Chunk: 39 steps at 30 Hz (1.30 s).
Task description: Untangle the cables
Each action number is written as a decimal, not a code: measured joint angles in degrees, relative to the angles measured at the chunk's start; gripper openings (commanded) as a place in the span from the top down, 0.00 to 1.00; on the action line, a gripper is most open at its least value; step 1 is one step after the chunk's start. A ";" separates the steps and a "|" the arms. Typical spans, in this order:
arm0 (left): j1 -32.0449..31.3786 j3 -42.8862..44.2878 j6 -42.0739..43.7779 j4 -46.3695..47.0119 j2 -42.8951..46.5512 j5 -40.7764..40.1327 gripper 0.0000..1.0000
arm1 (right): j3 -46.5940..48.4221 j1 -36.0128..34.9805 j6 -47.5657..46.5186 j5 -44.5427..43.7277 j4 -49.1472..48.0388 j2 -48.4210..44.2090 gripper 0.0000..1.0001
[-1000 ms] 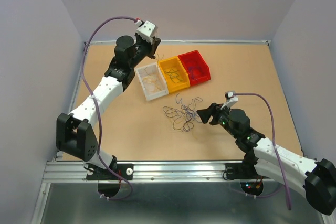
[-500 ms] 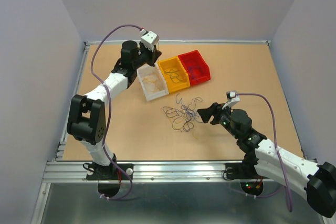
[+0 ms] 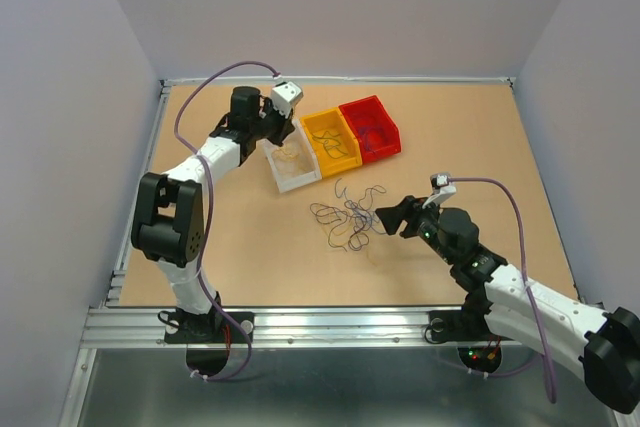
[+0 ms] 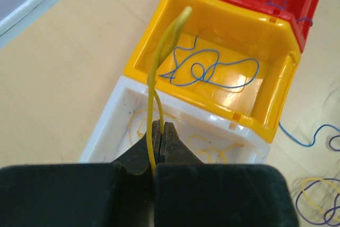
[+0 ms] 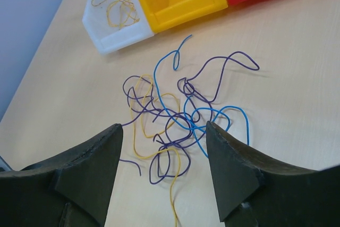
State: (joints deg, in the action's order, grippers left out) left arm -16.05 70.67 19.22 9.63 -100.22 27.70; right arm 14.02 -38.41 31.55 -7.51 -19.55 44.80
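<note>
The fingers [image 4: 172, 141] of the left gripper [image 4: 160, 131] are pressed together on a yellow wire [image 4: 158, 73] above the white bin [image 4: 101, 134], while those of the right gripper [image 5: 163, 134] are held apart just beside the tangled cables [image 5: 183, 112] lying on the table [image 5: 297, 78].

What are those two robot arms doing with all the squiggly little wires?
The left arm's fingers are shut on one thin yellow wire, holding it over the white plastic bin, which already has yellow wires in it. The yellow plastic bin beside it holds a blue wire. The right arm's fingers are open and empty, hovering beside the tangled pile of thin purple, blue and yellow wires on the tan table.
</note>
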 measured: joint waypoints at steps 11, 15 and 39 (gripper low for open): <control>-0.09 0.37 -1.73 -5.64 -4.07 -5.05 1.00 | 0.02 0.00 0.04 0.00 -0.04 1.51 0.31; -1.14 0.37 -6.03 -6.69 -6.16 -9.38 1.00 | 0.02 0.00 0.24 0.00 -0.11 2.19 0.31; -4.85 3.37 -16.85 -9.22 -10.19 -24.79 0.50 | 0.02 0.00 0.24 0.48 -0.59 4.42 0.30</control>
State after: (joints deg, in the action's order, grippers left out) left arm -20.91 74.04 2.37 0.40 -110.41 2.92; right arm 14.04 -38.41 31.79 -7.03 -20.14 49.21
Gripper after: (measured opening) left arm 0.472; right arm 0.694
